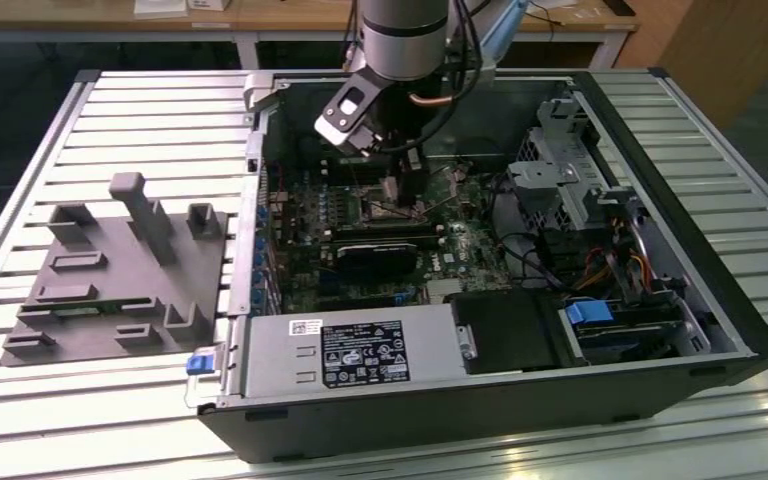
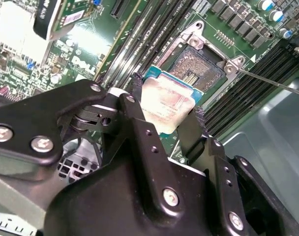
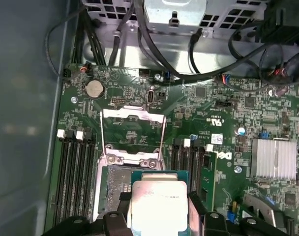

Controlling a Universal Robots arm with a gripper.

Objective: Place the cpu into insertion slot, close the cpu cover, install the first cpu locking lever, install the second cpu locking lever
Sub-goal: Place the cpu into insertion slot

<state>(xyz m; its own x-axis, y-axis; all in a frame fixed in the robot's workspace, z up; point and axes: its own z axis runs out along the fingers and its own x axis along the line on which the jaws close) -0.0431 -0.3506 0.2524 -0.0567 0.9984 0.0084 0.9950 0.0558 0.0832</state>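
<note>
The cpu (image 2: 165, 101) sat clamped between the gripper's (image 2: 166, 112) two black fingers (image 2: 135, 96), its dull silver top facing the camera and its green edge showing along one side. It hung just above the motherboard (image 3: 208, 105), overlapping one edge of the insertion slot (image 3: 115, 187) and not seated in it. The slot lay open, its dark contact field bare inside the silver rim. In the first wrist view the cpu cover (image 3: 134, 115) stood swung up on its hinge just beyond the slot, board showing through its square window. This view also took in more of the surroundings: memory slots (image 3: 75, 179) on either side of the socket, a coin cell (image 3: 94, 88), a finned silver heatsink (image 3: 273, 158) and black cables along the case wall. The second wrist view looked along the fingers instead, so the grip on the chip's two opposite edges was plain. It also caught a thin locking lever (image 2: 272, 81) sticking out from the slot's corner, raised off the board. In the exterior view the arm (image 1: 404, 35) reached steeply down from above into the open computer case (image 1: 491, 415), its wrist bent so that the gripper (image 1: 381, 152) pointed at the socket area near the case's far wall. A grey fixture (image 1: 117, 270) rested on the slatted table (image 1: 144, 110) toward the exterior view's left, well apart from the arm.
</note>
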